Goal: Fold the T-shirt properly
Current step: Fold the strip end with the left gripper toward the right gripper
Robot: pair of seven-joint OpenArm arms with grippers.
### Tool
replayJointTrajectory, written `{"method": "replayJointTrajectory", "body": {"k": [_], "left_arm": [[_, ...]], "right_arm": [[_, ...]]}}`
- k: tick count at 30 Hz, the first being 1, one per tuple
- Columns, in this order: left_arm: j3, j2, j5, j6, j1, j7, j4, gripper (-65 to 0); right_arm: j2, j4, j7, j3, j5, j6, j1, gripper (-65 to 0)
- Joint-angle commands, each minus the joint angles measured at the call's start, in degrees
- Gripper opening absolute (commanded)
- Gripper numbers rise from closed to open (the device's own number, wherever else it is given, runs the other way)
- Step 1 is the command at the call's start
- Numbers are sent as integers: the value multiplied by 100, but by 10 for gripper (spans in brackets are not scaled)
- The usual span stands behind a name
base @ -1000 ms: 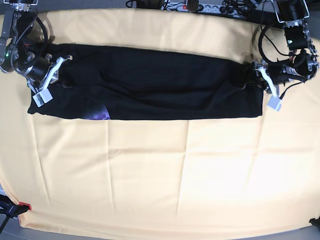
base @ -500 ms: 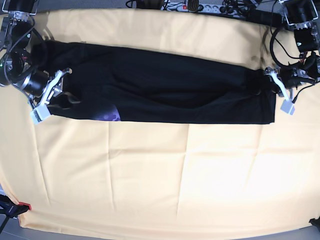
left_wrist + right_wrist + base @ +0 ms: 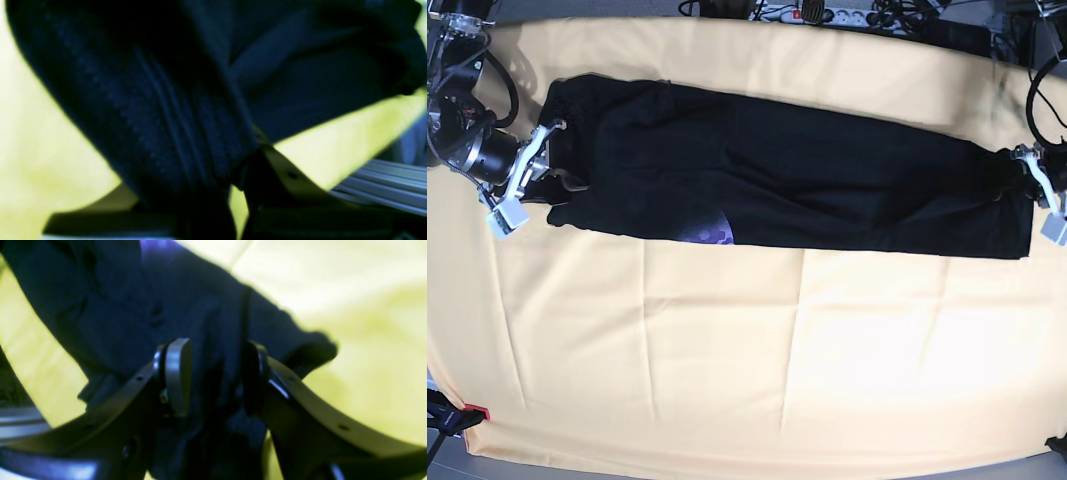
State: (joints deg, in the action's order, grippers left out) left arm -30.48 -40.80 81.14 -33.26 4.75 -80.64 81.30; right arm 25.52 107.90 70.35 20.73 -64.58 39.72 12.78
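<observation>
On my right wrist camera the right claw (image 3: 213, 380) is part open around a bunched fold of the black T-shirt (image 3: 186, 316); I can see one pale pad (image 3: 178, 373) against the fabric on one side and the other finger dark behind it, with a sliver of purple print beyond the claw at the top edge. On my left wrist camera the view is blurred, but the left claw (image 3: 233, 186) has a thick roll of the T-shirt's stitched hem (image 3: 160, 110) wedged down between its fingers, so I read it as gripping the cloth. Looking from the base camera, the T-shirt (image 3: 777, 175) stretches as a long dark band between the two claws, the right claw (image 3: 532, 170) at its one end and the left claw (image 3: 1032, 185) at its other. A small purple patch of print (image 3: 712, 232) peeks out along the band's near edge. Everything rests on the pale yellow cloth (image 3: 777, 360) covering the counter.
</observation>
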Motion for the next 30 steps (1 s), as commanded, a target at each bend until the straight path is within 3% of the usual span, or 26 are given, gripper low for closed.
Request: {"method": "replayJointTrajectory", "body": {"k": [1,6,13,21,28,29,30], "left_arm": [[-68,-94,386,-81,-79,64,72,-650],[-68,247,386,-4,-74,64,369,-650],[-61,1086,386,13,157,64,1703,-650],[111,1906,386,-599,190,64,1912,-650],[717,2168,386,-674,188,64,1694,-650],[822,2192,386,-674,188,64,1694,-630],[942,2194,386,-674,188,64,1694,-530]], "right_arm": [[68,96,-181,42,-120,28,-4,-378],[-175,72,-540,37,315,28,74,-378],[-573,72,-776,26,658,28,72,-378],[-616,72,-765,26,654,28,74,-378],[-614,72,-756,26,654,28,74,-378],[-614,72,-756,26,651,28,74,-378],[-614,72,-756,26,651,28,74,-378]]}}
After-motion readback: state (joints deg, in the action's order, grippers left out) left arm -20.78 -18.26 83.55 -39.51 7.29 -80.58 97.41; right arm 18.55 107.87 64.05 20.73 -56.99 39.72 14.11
